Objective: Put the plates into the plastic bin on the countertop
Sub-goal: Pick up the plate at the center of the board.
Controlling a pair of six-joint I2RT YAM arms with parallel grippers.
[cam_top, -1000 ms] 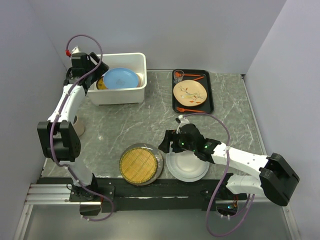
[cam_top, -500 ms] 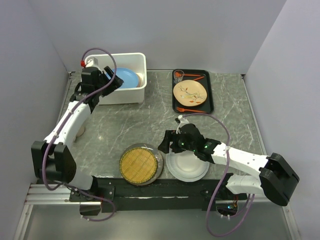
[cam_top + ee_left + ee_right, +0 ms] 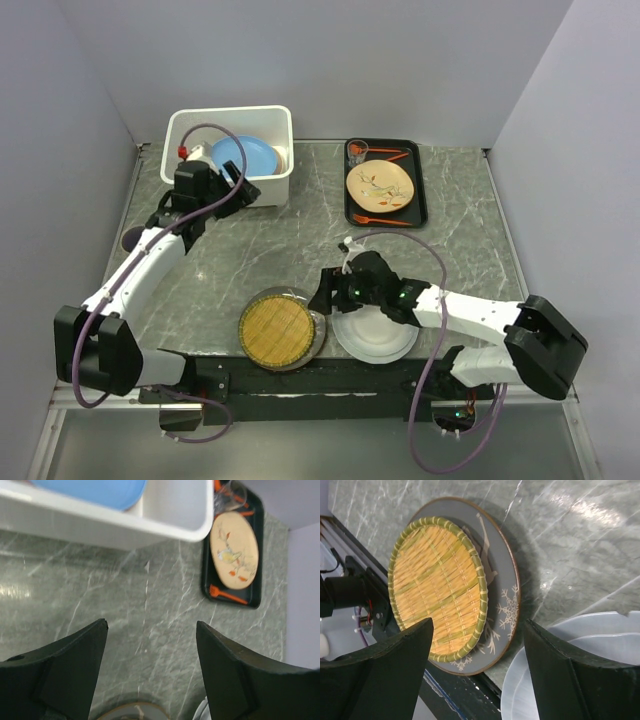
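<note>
The plastic bin (image 3: 286,150) stands in the upper left of the overhead view on the countertop (image 3: 290,240), with a blue plate (image 3: 247,156) inside it. Just below the bin's front wall, the left gripper (image 3: 244,191) has its fingers spread wide with nothing between them; its wrist view shows only bare marble under the gap. At the bottom centre, a woven-look yellow plate (image 3: 277,329) lies on a dark plate with white deer (image 3: 503,607), and a white plate (image 3: 376,336) sits just to the right of them. The right gripper (image 3: 324,293) is above the gap between these two, fingers also wide apart and empty. In the upper right, a black tray (image 3: 417,196) holds a peach plate (image 3: 379,184).
</note>
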